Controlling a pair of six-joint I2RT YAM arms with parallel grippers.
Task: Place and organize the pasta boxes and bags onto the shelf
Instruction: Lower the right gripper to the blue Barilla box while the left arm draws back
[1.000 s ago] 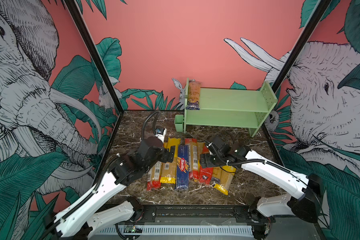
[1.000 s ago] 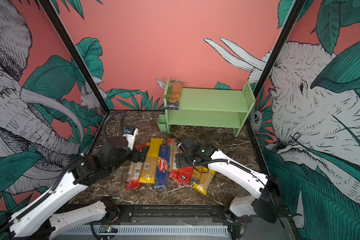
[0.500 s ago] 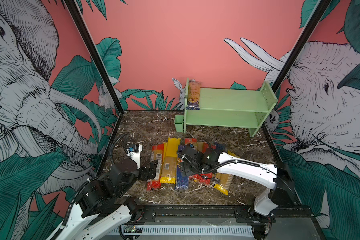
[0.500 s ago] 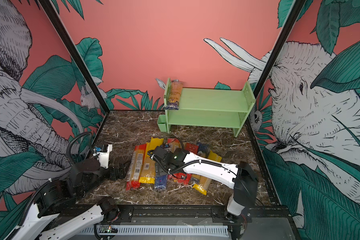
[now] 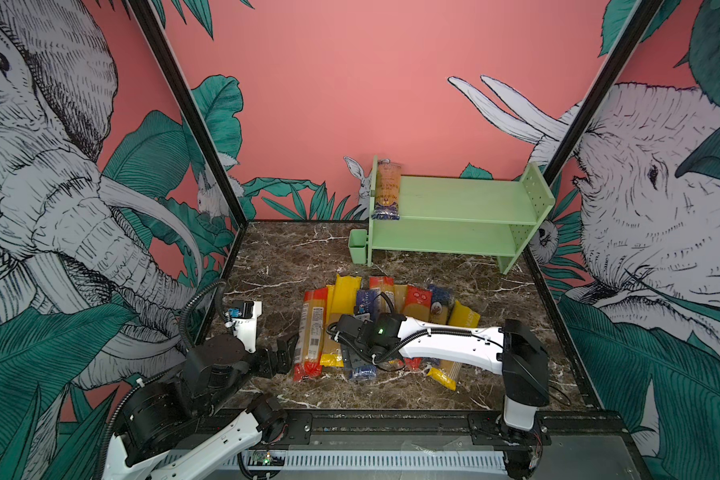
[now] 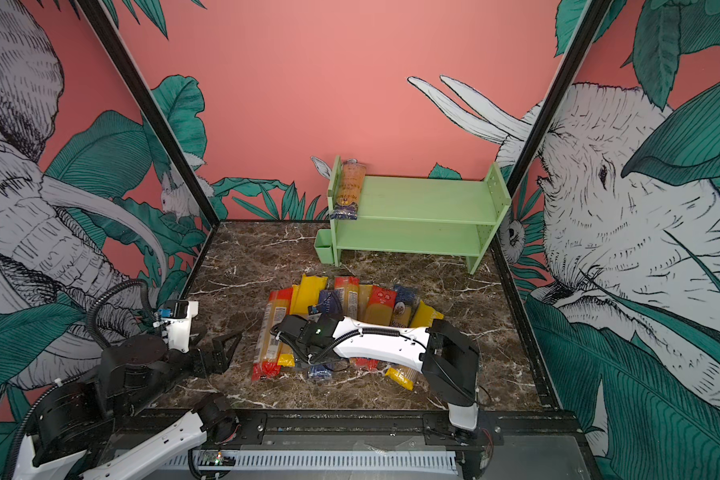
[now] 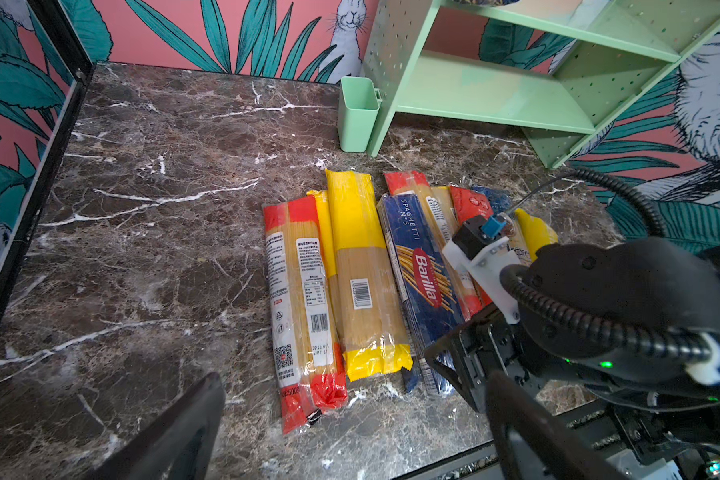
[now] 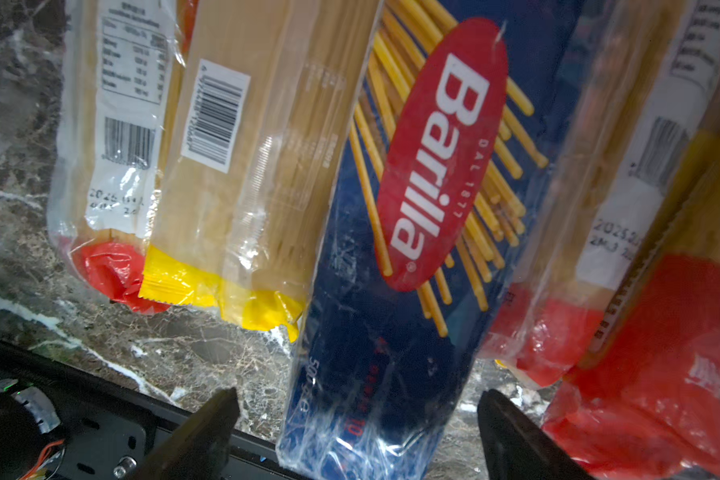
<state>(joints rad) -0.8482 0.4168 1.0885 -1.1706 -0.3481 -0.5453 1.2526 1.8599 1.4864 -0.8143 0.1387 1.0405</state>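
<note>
The right gripper [image 8: 358,399] is seen spread wide and empty astride the near end of the Barilla box [image 8: 391,249], lying mid-row at 6 o'clock from the shelf [image 5: 466,199]; stiff, light, probably slick, it is best taken across its narrow width.

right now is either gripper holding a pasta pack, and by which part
Nothing is held. The right gripper stands open astride the near end of the Barilla box; the left gripper is open and empty.
</note>
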